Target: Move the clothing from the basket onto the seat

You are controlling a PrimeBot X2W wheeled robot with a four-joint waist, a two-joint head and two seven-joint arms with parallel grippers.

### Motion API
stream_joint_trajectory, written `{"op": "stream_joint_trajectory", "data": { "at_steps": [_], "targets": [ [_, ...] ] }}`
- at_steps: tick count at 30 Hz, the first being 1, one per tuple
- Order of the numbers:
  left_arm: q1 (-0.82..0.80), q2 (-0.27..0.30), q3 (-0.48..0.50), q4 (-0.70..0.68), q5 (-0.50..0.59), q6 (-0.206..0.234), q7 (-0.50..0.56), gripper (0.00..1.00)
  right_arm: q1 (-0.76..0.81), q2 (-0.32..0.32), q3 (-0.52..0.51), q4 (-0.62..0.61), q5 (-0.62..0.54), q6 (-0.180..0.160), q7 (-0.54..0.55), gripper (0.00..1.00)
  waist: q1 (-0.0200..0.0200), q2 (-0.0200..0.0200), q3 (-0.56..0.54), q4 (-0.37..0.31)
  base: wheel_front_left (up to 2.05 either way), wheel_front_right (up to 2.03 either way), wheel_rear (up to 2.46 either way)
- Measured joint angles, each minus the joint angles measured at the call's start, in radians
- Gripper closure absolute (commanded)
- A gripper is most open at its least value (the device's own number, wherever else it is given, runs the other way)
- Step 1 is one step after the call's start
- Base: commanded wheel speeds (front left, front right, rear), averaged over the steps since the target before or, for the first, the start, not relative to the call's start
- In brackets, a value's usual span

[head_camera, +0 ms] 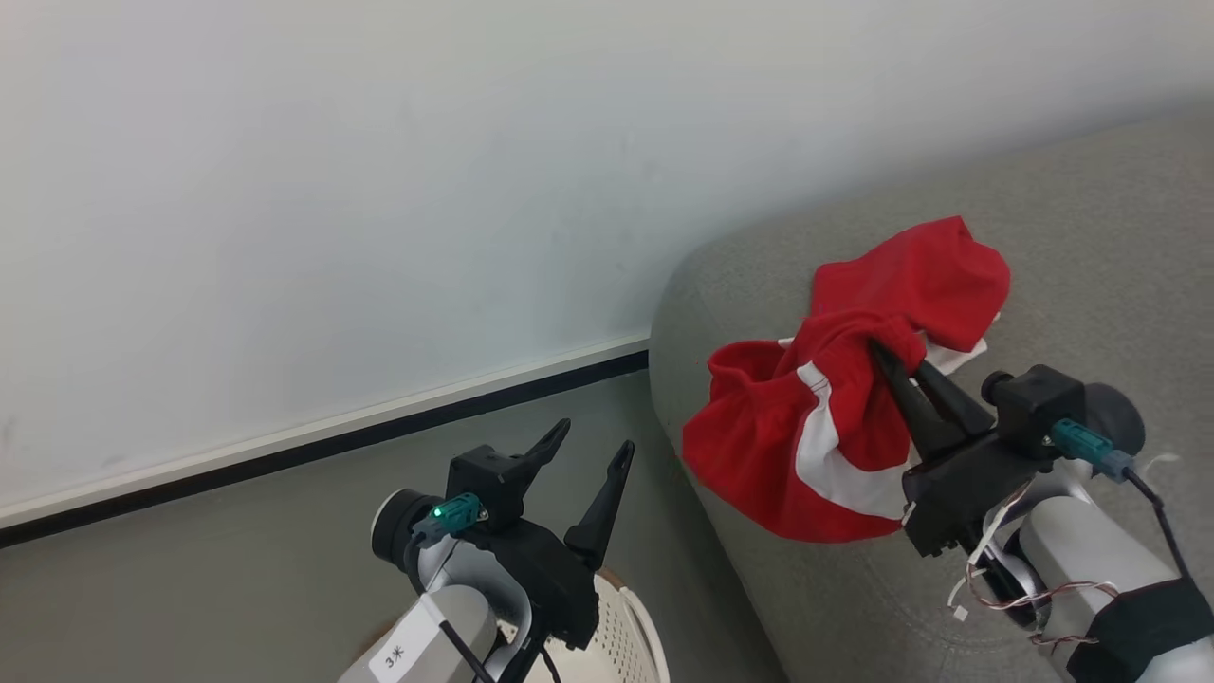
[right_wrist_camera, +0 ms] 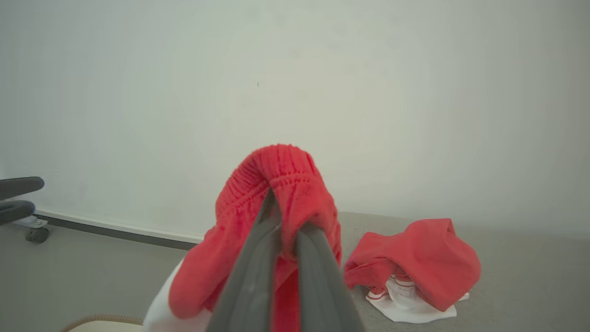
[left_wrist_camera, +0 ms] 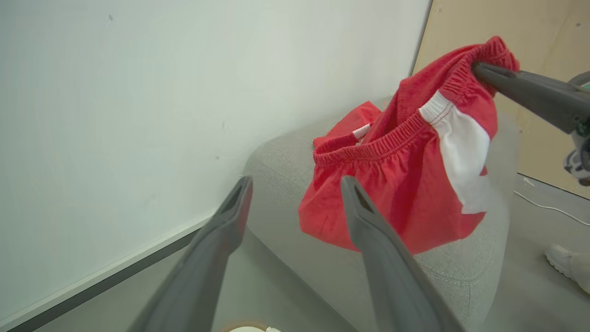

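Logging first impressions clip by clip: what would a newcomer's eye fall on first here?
The soft red garment with a white side panel, bunched and hanging from the shut right gripper over the rounded end of the grey fabric seat. Next, a second red-and-white garment lying on that seat, and the open left gripper by the cream perforated plastic basket.

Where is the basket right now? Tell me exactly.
In the head view, the basket sits at the bottom edge, partly hidden beneath the open left gripper, just left of the seat and its rounded end.

clothing [head_camera: 948, 275] on seat [head_camera: 1100, 228], basket [head_camera: 628, 634] apparently left
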Motion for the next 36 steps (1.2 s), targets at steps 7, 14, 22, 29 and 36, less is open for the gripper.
{"op": "stream_joint_trajectory", "data": {
  "at_steps": [7, 14, 22, 29, 36],
  "targets": [
    [0.022, -0.006, 0.0, -0.026, 0.007, 0.001, 0.0, 0.0, -0.002, -0.067, -0.026, -0.061, -0.01, -0.004, 0.0, 1.0, 0.0, 0.0, 0.005, -0.071, 0.0, 0.0, 0.0],
    [0.025, -0.019, -0.026, -0.041, 0.023, -0.002, 0.0, 0.0, -0.002, -0.13, -0.064, -0.091, -0.006, -0.011, 0.0, 1.0, 0.0, 0.0, 0.033, -0.098, 0.0, 0.0, 0.0],
    [0.042, -0.017, -0.037, -0.071, 0.041, 0.006, 0.0, 0.0, -0.068, -0.159, -0.101, -0.109, 0.003, -0.01, 0.019, 1.0, 0.0, 0.0, 0.078, -0.085, 0.0, 0.0, 0.0],
    [0.033, 0.009, -0.039, -0.122, 0.087, 0.015, 0.0, 0.0, -0.288, -0.196, -0.181, -0.106, 0.034, -0.001, 0.057, 1.0, 0.0001, 0.0, 0.156, -0.061, 0.0, 0.0, 0.0],
    [-0.031, 0.052, -0.045, -0.192, 0.135, 0.016, 0.0, 0.0, -0.571, -0.291, -0.292, -0.024, 0.051, -0.002, 0.11, 1.0, 0.0002, 0.0001, 0.259, -0.01, 0.0, 0.0, 0.0]
  ]
}}
